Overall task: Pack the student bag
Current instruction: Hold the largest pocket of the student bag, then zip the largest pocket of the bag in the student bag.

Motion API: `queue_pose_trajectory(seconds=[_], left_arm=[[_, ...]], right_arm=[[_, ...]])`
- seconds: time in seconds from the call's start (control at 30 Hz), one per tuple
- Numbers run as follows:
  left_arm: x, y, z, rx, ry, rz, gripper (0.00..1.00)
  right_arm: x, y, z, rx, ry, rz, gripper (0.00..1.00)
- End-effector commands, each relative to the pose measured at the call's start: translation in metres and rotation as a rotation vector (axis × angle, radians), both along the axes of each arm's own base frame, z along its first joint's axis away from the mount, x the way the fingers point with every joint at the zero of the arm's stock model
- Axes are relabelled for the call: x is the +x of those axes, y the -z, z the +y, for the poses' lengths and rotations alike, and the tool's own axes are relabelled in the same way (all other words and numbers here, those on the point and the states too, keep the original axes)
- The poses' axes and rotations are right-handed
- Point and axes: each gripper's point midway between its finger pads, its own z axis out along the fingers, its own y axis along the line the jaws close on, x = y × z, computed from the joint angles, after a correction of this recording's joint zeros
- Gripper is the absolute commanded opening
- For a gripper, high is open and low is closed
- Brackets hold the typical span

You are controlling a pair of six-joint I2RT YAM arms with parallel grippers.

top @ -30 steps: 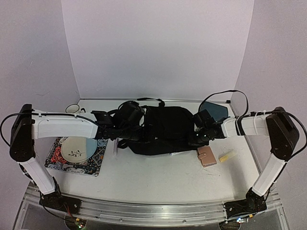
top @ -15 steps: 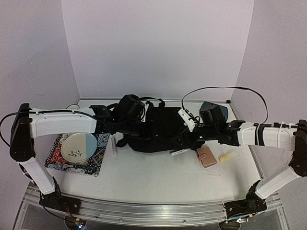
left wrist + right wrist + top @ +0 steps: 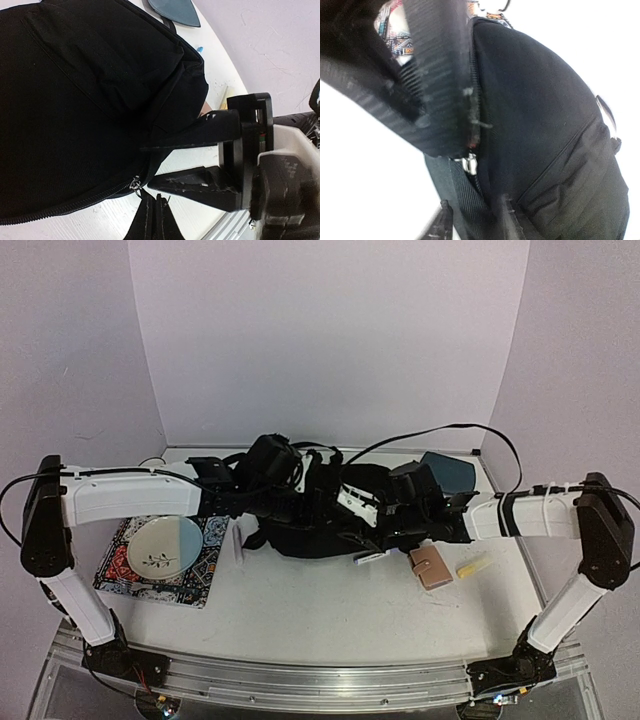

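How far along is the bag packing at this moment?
Done: nothing visibly packed; the pink wallet, yellow item and white pen lie beside the student bag, whose zipper looks closed. In hand: the left gripper, shut, and the right gripper are at the bag's zipper edge. Left: open it, load those items.

- A white table (image 3: 330,615) takes up the lower half of the top view, matt and evenly lit.
- A plain, pale lilac back wall (image 3: 330,340) rises behind it.
- A left wall (image 3: 60,350) and a right wall (image 3: 590,340) of the same tint close in the sides.
- A metal rail (image 3: 320,678) runs along the table's near edge.
- Shadows are soft; the light seems to come from above.
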Motion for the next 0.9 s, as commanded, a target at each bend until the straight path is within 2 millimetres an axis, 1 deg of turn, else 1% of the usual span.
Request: queue_pose_trajectory(seconds=[0.0, 0.03, 0.07, 0.17, 0.23, 0.4, 0.5, 0.57, 0.63, 0.7, 0.8, 0.83, 0.87], left_arm=[[0.019, -0.046, -0.007, -0.126, -0.013, -0.053, 0.0], [0.023, -0.044, -0.003, -0.123, -0.023, -0.049, 0.0], [0.027, -0.042, 0.002, -0.118, -0.032, -0.047, 0.0], [0.039, -0.036, 0.021, -0.101, -0.072, -0.048, 0.0], [0.052, -0.031, 0.041, -0.083, -0.119, -0.045, 0.0], [0.074, -0.022, 0.086, 0.008, -0.217, -0.084, 0.0], [0.078, -0.02, 0.103, 0.049, -0.248, -0.103, 0.0], [0.082, -0.02, 0.118, 0.081, -0.291, -0.13, 0.0], [0.086, -0.015, 0.136, 0.111, -0.337, -0.138, 0.0], [0.093, -0.006, 0.156, 0.14, -0.386, -0.135, 0.0], [0.106, 0.008, 0.184, 0.198, -0.468, -0.138, 0.0], [0.109, 0.011, 0.187, 0.211, -0.473, -0.137, 0.0], [0.11, 0.012, 0.184, 0.209, -0.459, -0.132, 0.0]], right_arm=[[0.004, -0.019, 0.004, -0.001, 0.003, -0.096, 0.09], [0.003, -0.018, 0.001, -0.008, 0.005, -0.099, 0.02], [0.002, -0.016, -0.001, -0.015, 0.009, -0.101, 0.0], [-0.001, -0.011, -0.012, -0.035, 0.036, -0.104, 0.0], [-0.004, -0.007, -0.021, -0.049, 0.056, -0.104, 0.0], [-0.006, 0.0, -0.044, -0.065, 0.112, -0.101, 0.0], [-0.004, 0.001, -0.061, -0.065, 0.161, -0.096, 0.0], [0.0, 0.0, -0.071, -0.062, 0.19, -0.098, 0.0], [0.002, -0.003, -0.08, -0.056, 0.211, -0.104, 0.0], [0.003, -0.007, -0.086, -0.047, 0.217, -0.112, 0.0], [0.001, -0.006, -0.089, -0.048, 0.214, -0.114, 0.0], [0.0, -0.006, -0.089, -0.045, 0.207, -0.113, 0.0], [-0.002, -0.007, -0.087, -0.038, 0.193, -0.106, 0.0]])
